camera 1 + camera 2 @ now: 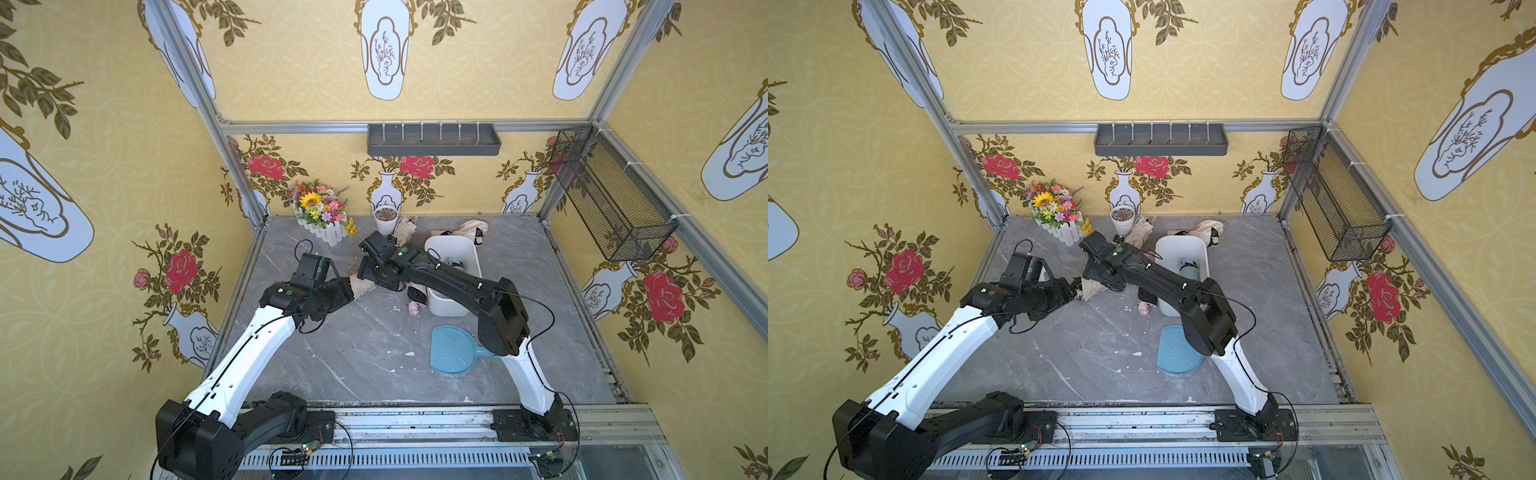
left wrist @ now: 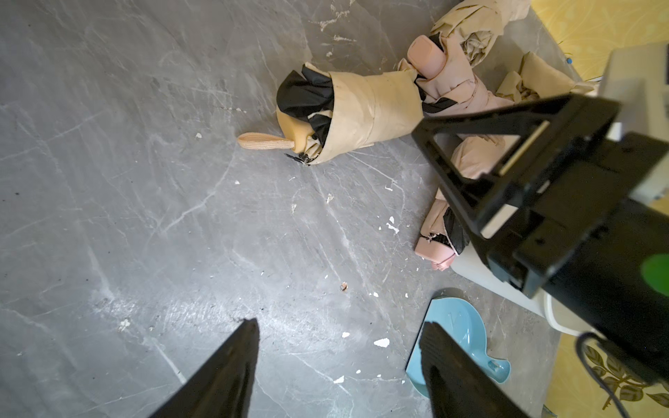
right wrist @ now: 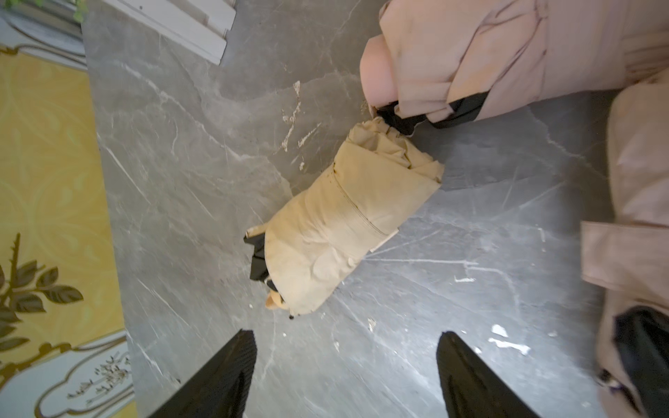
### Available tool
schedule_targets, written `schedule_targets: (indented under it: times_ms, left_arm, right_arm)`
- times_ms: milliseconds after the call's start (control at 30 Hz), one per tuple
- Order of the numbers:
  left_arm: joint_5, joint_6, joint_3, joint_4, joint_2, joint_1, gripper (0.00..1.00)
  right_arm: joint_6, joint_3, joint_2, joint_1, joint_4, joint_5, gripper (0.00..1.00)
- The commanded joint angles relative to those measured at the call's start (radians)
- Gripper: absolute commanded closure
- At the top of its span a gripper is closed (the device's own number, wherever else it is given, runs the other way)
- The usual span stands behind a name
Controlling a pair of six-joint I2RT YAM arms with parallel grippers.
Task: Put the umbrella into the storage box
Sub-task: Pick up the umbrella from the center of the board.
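A folded tan umbrella (image 2: 362, 115) with black lining and a wrist loop lies on the grey table (image 1: 357, 349); it also shows in a top view as the tan umbrella (image 1: 365, 284), left of the white storage box (image 1: 468, 249). My right gripper (image 3: 347, 336) hangs open just above the tan umbrella (image 3: 351, 224) and holds nothing. Beside that umbrella my left gripper (image 2: 340, 325) is open over bare table. A pink folded umbrella (image 1: 415, 301) lies against the box's left wall. The box holds a grey-blue item (image 1: 1190, 266).
A beige umbrella (image 1: 402, 230) lies by the small white pot (image 1: 385, 220), and another (image 1: 471, 228) behind the box. A blue dustpan (image 1: 451, 349) lies near the front, a flower planter (image 1: 322, 216) at the back left. A wire basket (image 1: 611, 195) hangs on the right wall.
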Motion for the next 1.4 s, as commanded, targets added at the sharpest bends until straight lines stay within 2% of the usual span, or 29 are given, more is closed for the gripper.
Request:
schedule_targets:
  times_ms: [0,267,767,900,1100,1267,1367]
  left_arm:
    - [-0.002,0.005,-0.001,-0.008,-0.009,0.004,0.24]
    - [0.006,0.01,-0.017,-0.028,-0.028,0.007,0.24]
    - [0.008,0.041,-0.024,-0.045,-0.031,0.038,0.23]
    - [0.016,0.04,-0.024,-0.045,-0.031,0.044,0.22]
    - [0.022,0.041,-0.033,-0.045,-0.037,0.044,0.22]
    - [0.022,0.039,-0.035,-0.043,-0.04,0.044,0.22]
    - [0.02,0.037,-0.037,-0.042,-0.042,0.044,0.22]
  right_arm:
    - [0.142,0.031,0.043,-0.001,0.078,0.037,0.18]
    - [0.274,0.081,0.144,-0.004,0.102,0.031,0.18]
    - [0.315,0.203,0.27,-0.034,0.036,0.018,0.19]
    - [0.3,0.247,0.311,-0.03,-0.005,0.005,0.21]
    - [0.223,0.253,0.286,-0.017,-0.071,0.059,0.32]
    - [0.118,0.229,0.236,-0.009,-0.11,0.088,0.45]
    - [0.053,0.205,0.206,-0.008,-0.123,0.081,0.48]
